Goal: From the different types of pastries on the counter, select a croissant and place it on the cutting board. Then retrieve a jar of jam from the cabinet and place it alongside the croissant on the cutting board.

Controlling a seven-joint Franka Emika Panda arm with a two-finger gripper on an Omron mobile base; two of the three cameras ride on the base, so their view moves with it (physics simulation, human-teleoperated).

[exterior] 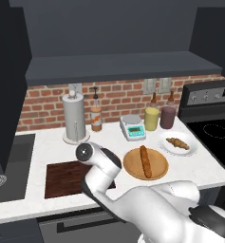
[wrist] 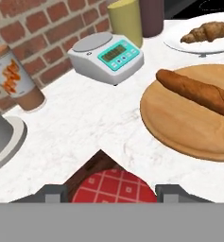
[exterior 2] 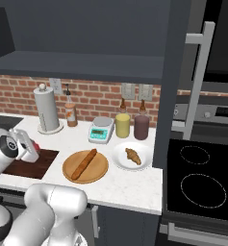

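Going left to right from my left base view: the dark cutting board [exterior: 61, 178] lies flat on the white table [exterior: 47, 142], partly hidden behind my arm. My pincer [wrist: 111, 193] sits over the board's corner, clamped on the jar of jam [wrist: 114, 186], whose red checked lid shows between my 2 fingertips in the hand view. Behind stand a paper towel holder [exterior: 74, 117] and a sauce bottle [exterior: 96, 116] against the brick wall. Next comes a small scale [exterior: 132, 126], then a yellow container [exterior: 151, 118] and a maroon one [exterior: 167, 116]. The round wooden plate [exterior: 145, 163] carries the long bread stick [exterior: 145, 161]. Furthest right, the croissant [exterior: 178, 142] lies on a white plate [exterior: 179, 143], well apart from the board, just beside the black stove [exterior: 213, 128].
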